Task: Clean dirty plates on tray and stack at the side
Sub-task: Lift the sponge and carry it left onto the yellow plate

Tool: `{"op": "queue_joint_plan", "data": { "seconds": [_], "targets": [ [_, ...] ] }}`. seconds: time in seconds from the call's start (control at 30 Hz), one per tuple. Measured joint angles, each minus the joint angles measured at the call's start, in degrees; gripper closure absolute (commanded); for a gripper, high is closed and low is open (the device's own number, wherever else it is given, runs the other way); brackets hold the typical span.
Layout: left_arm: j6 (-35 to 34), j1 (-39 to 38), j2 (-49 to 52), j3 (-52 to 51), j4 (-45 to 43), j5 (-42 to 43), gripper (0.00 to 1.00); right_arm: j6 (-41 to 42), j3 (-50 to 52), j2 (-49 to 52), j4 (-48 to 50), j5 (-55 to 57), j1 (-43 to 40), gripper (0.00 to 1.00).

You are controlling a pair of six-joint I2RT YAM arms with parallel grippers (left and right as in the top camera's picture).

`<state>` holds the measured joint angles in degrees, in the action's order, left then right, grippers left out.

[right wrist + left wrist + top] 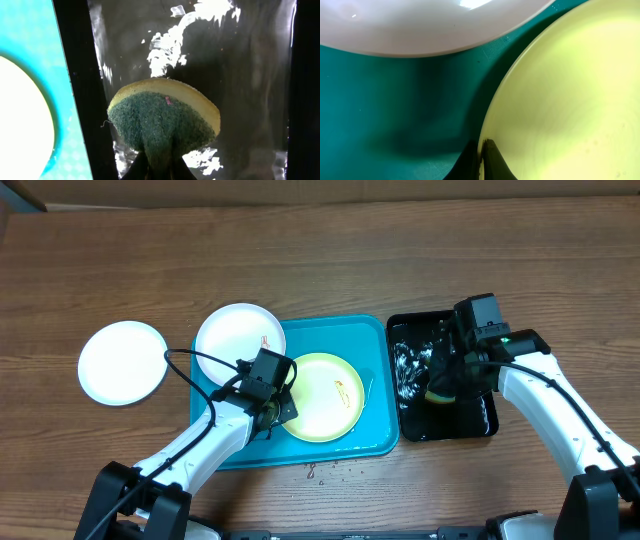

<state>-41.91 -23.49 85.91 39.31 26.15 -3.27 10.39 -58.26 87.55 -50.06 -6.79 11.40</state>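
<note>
Pinching left rim of yellow-green plate (pixel 325 397) with left gripper (pixel 274 406), closed tight, plate inside tray (pixel 350 330). Squeezing sponge (pixel 165 112) in closed right gripper (pixel 444 387) above black tray (pixel 470 425), right of plate; needs leftward reach.

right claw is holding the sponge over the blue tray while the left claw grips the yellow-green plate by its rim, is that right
Not quite. The right claw holds the sponge over the black tray, not the blue tray; the right wrist view shows wet black plastic behind it. The left claw does grip the yellow-green plate by its rim.
</note>
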Motion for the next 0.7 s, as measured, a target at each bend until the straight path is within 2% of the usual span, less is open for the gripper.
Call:
{"op": "queue_joint_plan", "data": {
  "seconds": [0.57, 0.7],
  "targets": [
    [0.0, 0.0, 0.0, 0.0, -0.02, 0.0, 0.96, -4.39, 0.0, 0.0, 0.94, 1.16, 0.0, 0.96],
    [0.04, 0.0, 0.0, 0.0, -0.09, 0.02, 0.96, -8.74, 0.0, 0.0, 3.3, -3.58, 0.0, 0.96]
  ]
}}
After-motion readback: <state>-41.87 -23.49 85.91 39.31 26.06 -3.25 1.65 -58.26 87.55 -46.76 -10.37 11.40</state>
